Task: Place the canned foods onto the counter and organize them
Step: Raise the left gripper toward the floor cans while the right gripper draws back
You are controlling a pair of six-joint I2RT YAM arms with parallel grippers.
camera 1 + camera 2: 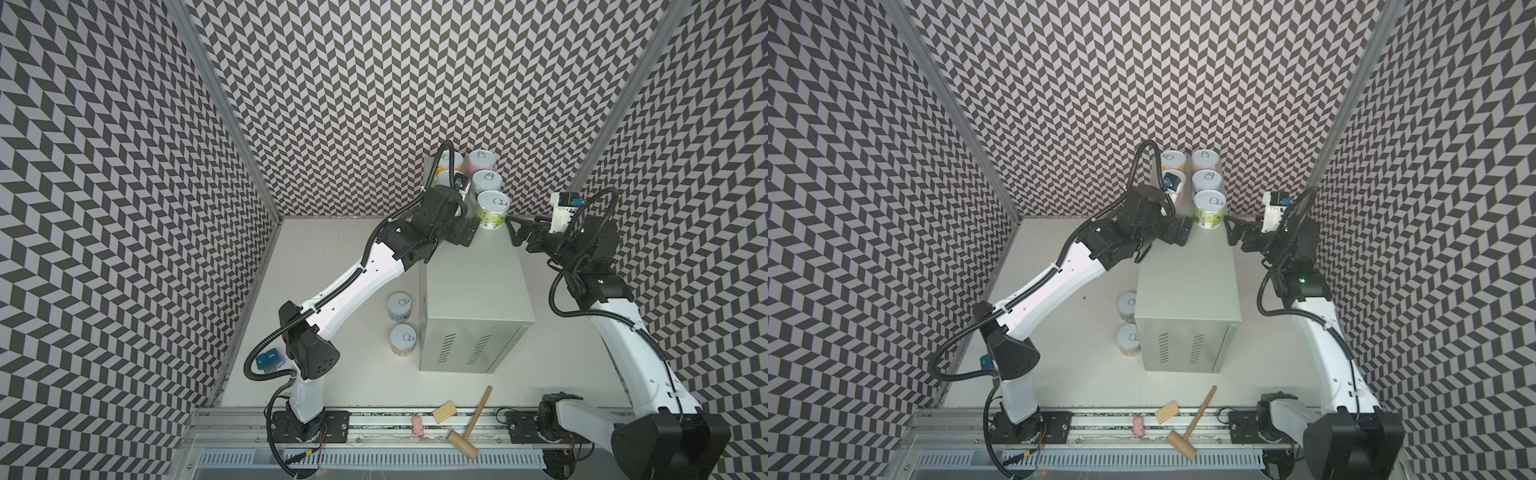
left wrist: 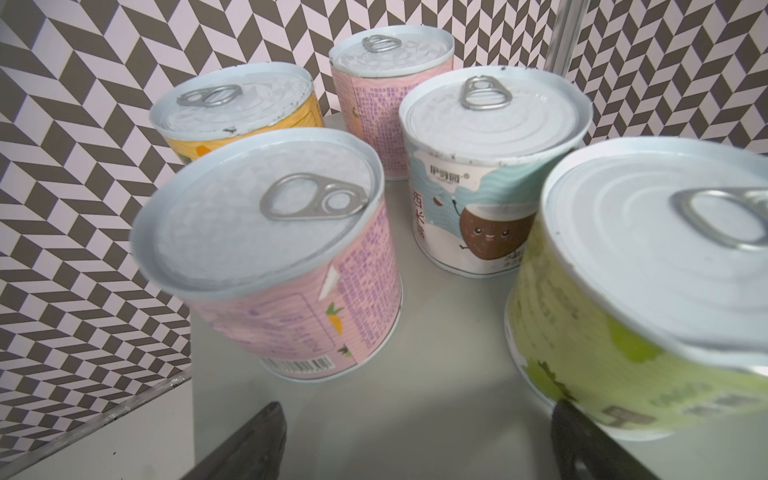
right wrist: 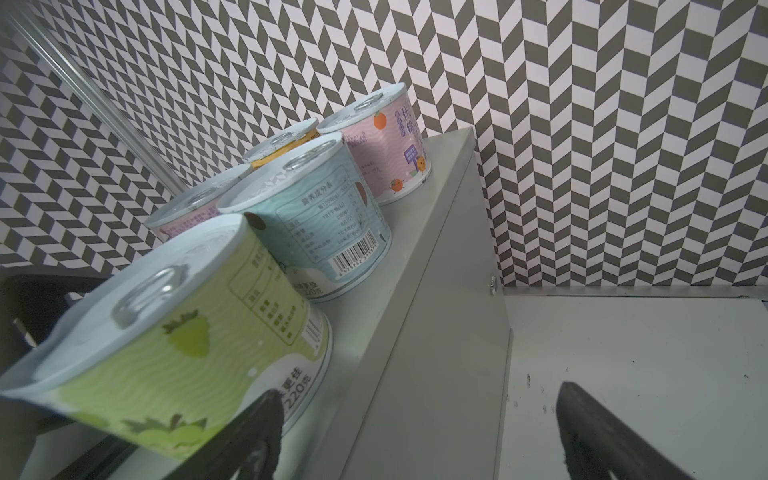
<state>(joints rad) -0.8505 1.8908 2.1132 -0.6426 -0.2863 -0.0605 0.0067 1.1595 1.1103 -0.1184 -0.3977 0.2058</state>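
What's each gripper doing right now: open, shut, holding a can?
Left gripper: open, holding nothing.
Right gripper: open, holding nothing, close beside the green can.

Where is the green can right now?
In both top views the green can stands on the counter, right-hand row, just in front of the light blue can.
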